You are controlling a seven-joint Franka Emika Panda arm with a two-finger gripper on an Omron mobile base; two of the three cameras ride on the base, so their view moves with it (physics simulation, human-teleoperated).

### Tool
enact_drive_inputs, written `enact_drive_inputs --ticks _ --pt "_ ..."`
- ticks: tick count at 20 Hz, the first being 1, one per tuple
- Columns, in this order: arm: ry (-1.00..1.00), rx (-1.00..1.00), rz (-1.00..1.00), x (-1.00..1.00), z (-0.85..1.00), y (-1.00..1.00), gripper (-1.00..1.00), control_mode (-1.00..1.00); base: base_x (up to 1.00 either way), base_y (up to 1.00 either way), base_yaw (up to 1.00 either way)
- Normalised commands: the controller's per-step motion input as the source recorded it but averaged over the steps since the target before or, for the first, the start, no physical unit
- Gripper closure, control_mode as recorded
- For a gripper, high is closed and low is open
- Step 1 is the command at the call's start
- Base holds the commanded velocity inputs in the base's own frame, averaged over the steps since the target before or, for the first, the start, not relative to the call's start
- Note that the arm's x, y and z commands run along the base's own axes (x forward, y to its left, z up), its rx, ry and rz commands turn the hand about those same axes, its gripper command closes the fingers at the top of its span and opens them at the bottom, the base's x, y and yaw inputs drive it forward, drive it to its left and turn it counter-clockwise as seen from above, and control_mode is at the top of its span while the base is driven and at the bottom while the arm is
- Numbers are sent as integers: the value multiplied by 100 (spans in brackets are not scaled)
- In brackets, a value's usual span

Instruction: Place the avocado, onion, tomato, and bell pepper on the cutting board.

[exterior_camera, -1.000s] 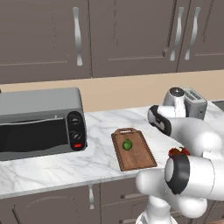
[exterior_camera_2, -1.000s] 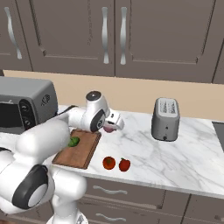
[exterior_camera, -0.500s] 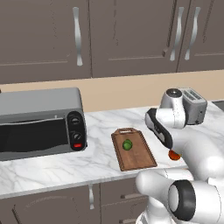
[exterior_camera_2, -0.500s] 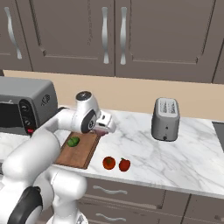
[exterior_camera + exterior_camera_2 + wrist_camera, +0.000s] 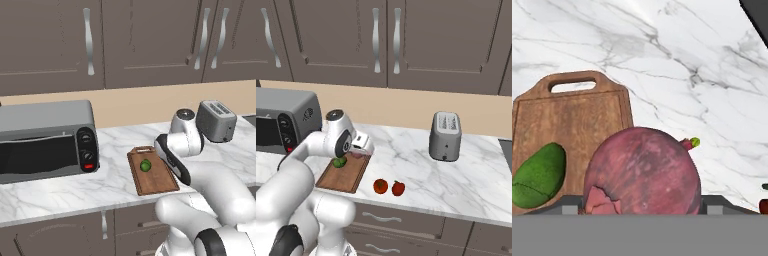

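Observation:
My gripper (image 5: 362,149) is shut on the onion (image 5: 642,172), a pinkish-purple ball that hangs just above the right edge of the cutting board (image 5: 344,176). In the hand view the onion overlaps the board's rim (image 5: 572,115), and my fingertips show on both sides of it. The green avocado (image 5: 339,161) lies on the board, left of the onion, and is also seen as the avocado (image 5: 145,165) and the avocado (image 5: 539,175). The orange-red tomato (image 5: 380,186) and the deep red bell pepper (image 5: 398,188) sit side by side on the counter, right of the board near the front edge.
A toaster oven (image 5: 45,137) stands on the counter left of the board. A silver toaster (image 5: 445,135) stands at the back right. Marble counter (image 5: 456,180) stretches between the fruits and the toaster. Cabinet doors hang above.
The arm has swung left with the onion, from over the counter right of the board to the board's right edge. The avocado, tomato and bell pepper have stayed put.

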Motion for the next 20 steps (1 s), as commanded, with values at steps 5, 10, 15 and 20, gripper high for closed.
enact_drive_inputs --ticks 5,10,15,20 --pt "3 0 0 0 -15 50 100 -100 0 0 0" --pt "4 0 0 7 -14 31 100 -100 0 0 0" --pt "1 0 0 13 -10 1 100 -100 0 0 0" --pt "1 0 0 18 -6 0 100 -100 0 0 0"
